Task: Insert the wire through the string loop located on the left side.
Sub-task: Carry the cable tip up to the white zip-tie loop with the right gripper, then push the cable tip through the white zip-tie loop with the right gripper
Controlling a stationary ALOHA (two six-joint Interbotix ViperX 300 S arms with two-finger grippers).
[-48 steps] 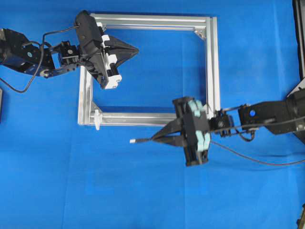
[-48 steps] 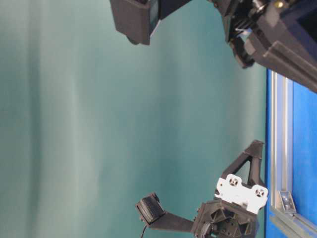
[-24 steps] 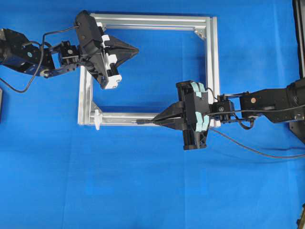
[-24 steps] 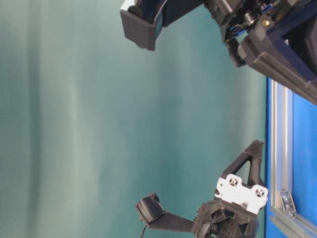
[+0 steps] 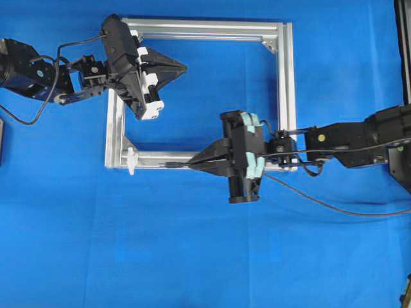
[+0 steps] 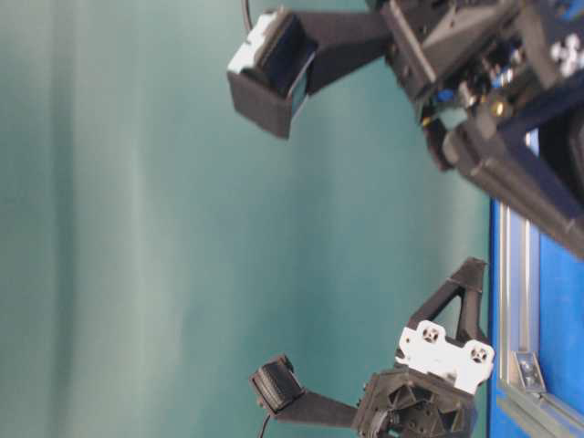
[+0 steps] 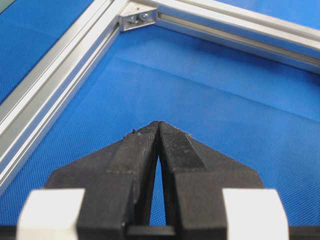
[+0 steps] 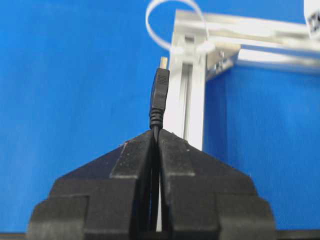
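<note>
Right wrist view shows the right gripper (image 8: 156,134) pinched tight on the wire (image 8: 159,95), whose slim plug sticks out just past the fingertips, its metal tip aimed toward the string loop (image 8: 172,25) but short of it. That white loop stands at the corner of the aluminium frame (image 8: 192,80), on top of the rail along which the plug lies. Seen from overhead, this gripper (image 5: 190,165) sits over the frame's (image 5: 287,83) near rail, the loop (image 5: 131,160) at the near left corner, the wire (image 5: 334,206) trailing right across the blue cloth (image 5: 192,256). Left gripper (image 5: 183,66) hangs inside the frame's far left corner, fully closed with nothing between its fingers (image 7: 172,145).
</note>
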